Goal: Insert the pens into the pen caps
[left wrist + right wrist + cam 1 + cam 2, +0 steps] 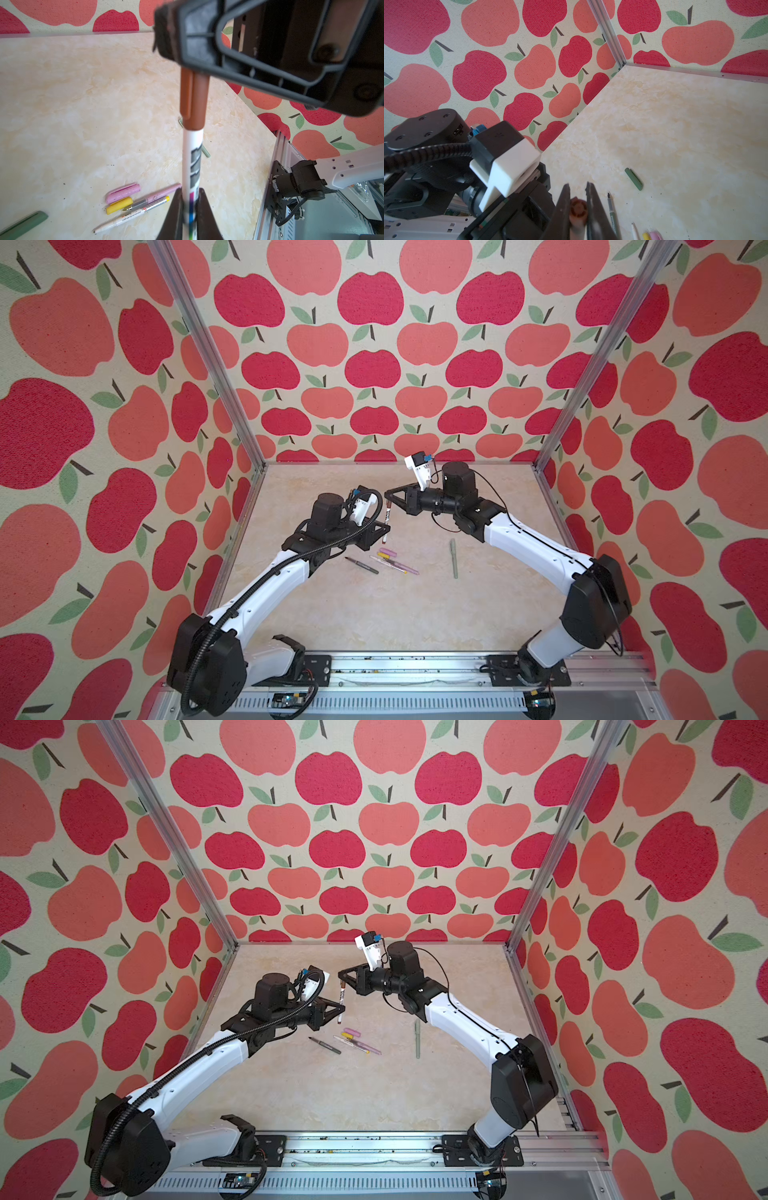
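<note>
5 pens, 5 caps – 3 loose on tabletop; left hand pinches white pen – right hand clamped on its brown cap

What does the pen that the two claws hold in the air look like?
The pen is slim, with a white plastic-looking barrel printed in grey and a coloured stripe. A brown cap with a clip covers its upper end. It stands roughly upright in the air. Only the claws touch it: the left claw is shut on the barrel, the right claw on the cap.
</note>
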You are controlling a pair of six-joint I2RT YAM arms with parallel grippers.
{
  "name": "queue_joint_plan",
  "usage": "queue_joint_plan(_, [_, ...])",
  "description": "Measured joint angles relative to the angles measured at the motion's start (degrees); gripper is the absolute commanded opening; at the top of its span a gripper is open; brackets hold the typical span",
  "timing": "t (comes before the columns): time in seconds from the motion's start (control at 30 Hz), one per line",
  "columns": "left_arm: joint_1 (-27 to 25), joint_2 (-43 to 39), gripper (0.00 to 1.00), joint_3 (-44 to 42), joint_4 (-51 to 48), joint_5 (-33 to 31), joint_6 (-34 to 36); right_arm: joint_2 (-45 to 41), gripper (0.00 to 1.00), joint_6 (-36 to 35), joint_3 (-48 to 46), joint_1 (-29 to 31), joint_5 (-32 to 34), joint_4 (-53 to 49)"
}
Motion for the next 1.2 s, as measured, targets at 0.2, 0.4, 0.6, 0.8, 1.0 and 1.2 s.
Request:
queue_joint_plan(0.2, [0.13,1.14,0.00,0.79,-0.42,0.28,0.00,-0.13,0.08,0.68,-1.99,0.24,1.40,3.13])
queue_joint_plan(0.4, [0.37,2.01,0.00,0.79,-0.68,1.09,-0.02,-0.63,0.08,2.34,-5.07,0.70,3.15,6.91])
queue_joint_plan(0.6, [0.39,2.40,0.00,0.79,-1.31,1.64,-0.02,-1.42,0.08,3.89,-7.76,1.20,4.87,9.57])
queue_joint_plan(0.8, [0.39,2.40,0.00,0.79,-1.77,1.68,-0.04,-1.53,0.08,4.70,-8.87,1.77,6.16,11.08])
queue_joint_plan(1.0, [0.44,2.40,0.00,0.79,-2.21,2.14,-0.09,-1.79,0.08,4.87,-9.16,2.01,6.60,11.10])
queue_joint_plan(1.2, [0.63,2.38,0.00,0.79,-1.66,2.56,-0.72,-1.68,0.09,4.39,-7.04,2.01,6.62,8.41])
